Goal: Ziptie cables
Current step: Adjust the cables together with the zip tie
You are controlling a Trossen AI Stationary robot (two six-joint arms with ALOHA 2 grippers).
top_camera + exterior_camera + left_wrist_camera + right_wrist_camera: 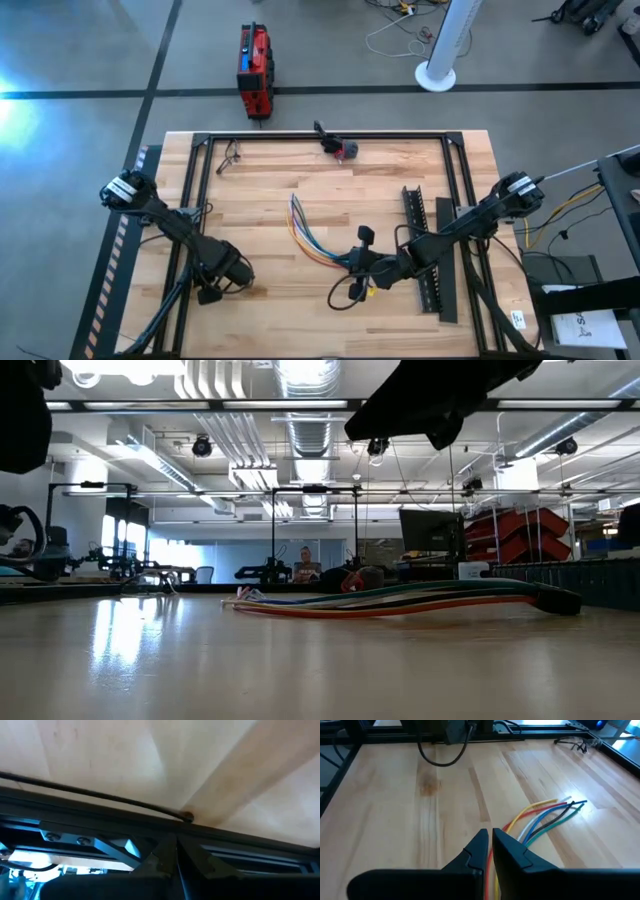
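Right gripper [362, 272], fingers together and empty, sits at the cables' [305, 238] five-o'clock end from above. Wrist view: cables [545, 817] fan toward one o'clock; nudging could scatter them. Left gripper [215, 275] waits closed, seven o'clock.

From overhead I see my right gripper [358, 268] low over the near-centre tabletop [260, 190], fingers pinched together at the dark near end of the cables [305, 238]. The cables fan away from it toward the far side, orange, blue and green strands showing. A black toothed strip [422, 245] lies beneath that arm. My left gripper [213, 290] sits closed at the near-left edge, well apart from the cables. A red box [254, 68] is on the floor beyond.
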